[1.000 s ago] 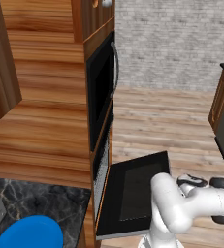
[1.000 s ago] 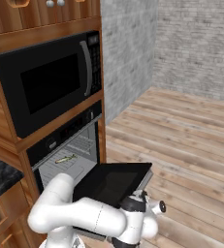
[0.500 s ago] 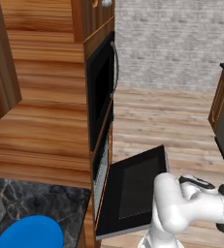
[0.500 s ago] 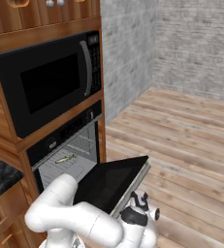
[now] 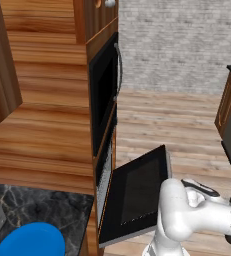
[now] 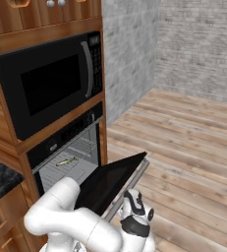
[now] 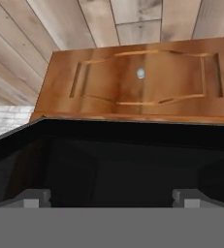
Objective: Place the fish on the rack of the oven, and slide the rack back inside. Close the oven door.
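Oven point(image 6: 66, 142), the built-in black one set in wooden cabinetry below the black microwave point(image 6: 51, 81) with its curved handle, is where everything now happens, and the step in hand looks to me like the last one: closing up. Its black drop-down oven door point(image 6: 110, 179), with the dark window, hangs part-way raised, tilted up from the hinge toward about 2 o'clock in the right base view; from the left base view the same panel point(image 5: 137, 192) slants up with its silver bar handle point(image 5: 167, 160) along the top edge. Inside the cavity the flat grid of thin silver-grey wires, the rack point(image 6: 78, 160), sits back within the opening, and the small slender yellowish-tan fish point(image 6: 66, 161) lies on it near the front, at about 10 o'clock from the door's middle. The white arm reaches low under the door, its gripper point(image 7: 111, 197) spread wide and holding nothing, fingertips point(image 7: 36, 197) against the dark underside of the panel in the hand view. Next, I'd judge, it must push the door upward and inward until it meets the oven face, keeping contact as the panel swings steeper.
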{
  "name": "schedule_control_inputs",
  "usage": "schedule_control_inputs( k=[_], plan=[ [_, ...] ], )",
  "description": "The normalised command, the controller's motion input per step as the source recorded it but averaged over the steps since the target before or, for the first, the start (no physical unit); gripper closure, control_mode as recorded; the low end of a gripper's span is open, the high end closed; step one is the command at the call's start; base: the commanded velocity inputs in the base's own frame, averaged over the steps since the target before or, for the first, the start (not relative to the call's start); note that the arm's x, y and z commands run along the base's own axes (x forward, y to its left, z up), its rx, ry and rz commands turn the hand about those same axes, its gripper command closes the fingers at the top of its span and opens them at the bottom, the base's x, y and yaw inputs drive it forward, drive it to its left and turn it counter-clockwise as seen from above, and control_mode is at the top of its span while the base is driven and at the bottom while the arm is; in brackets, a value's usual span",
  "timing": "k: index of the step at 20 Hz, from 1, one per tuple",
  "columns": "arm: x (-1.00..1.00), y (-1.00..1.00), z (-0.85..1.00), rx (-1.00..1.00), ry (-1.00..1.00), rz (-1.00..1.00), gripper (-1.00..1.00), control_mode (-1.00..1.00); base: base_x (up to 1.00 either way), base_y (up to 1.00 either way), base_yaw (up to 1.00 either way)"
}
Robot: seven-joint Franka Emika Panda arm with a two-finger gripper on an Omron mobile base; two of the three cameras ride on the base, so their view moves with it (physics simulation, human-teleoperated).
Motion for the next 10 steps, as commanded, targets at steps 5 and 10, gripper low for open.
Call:
schedule_control_inputs(
  k=[5, 10],
  plan=[
    [0.32, 1.0, -0.12, 0.24, -0.07, 0.26, -1.0, -1.0, 0.0, 0.0, 0.0],
    [0.22, 1.0, -0.18, 0.23, -0.1, 0.27, -1.0, -1.0, 0.0, 0.0, 0.0]
  ],
)
